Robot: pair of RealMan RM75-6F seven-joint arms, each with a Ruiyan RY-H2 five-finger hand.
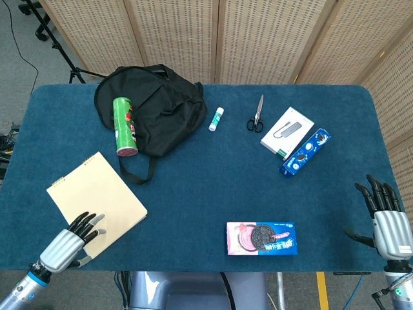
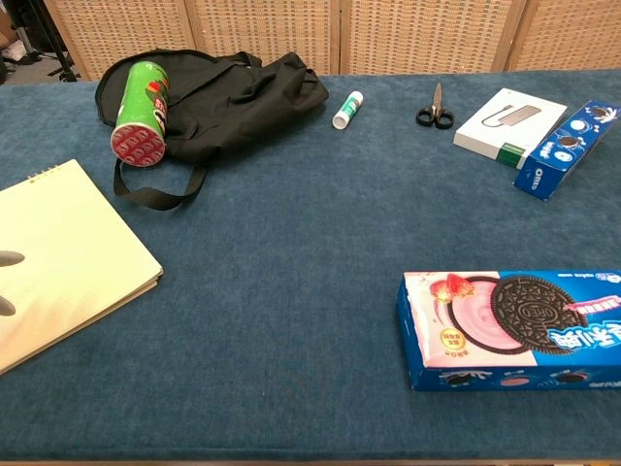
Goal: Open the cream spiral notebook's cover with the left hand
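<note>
The notebook (image 1: 97,204) lies closed at the counter's (image 1: 213,187) near-left corner. The left hand (image 1: 66,243) — open, fingertips over its near edge — is approaching; next it must catch the cover's edge and lift.

Little legible text is found. On blue cookie box (image 2: 514,328) near front table edge, white wordmark is seen upside down in chest view, beside picture of dark sandwich cookie embossed with lettering too small to be read; brand is not made out with certainty. On smaller blue cookie box (image 2: 568,149) at far right, short white word is printed along lower edge, blurred. On green snack can (image 2: 139,109), markings are seen but not readable. No numbers or signs are discerned.
</note>
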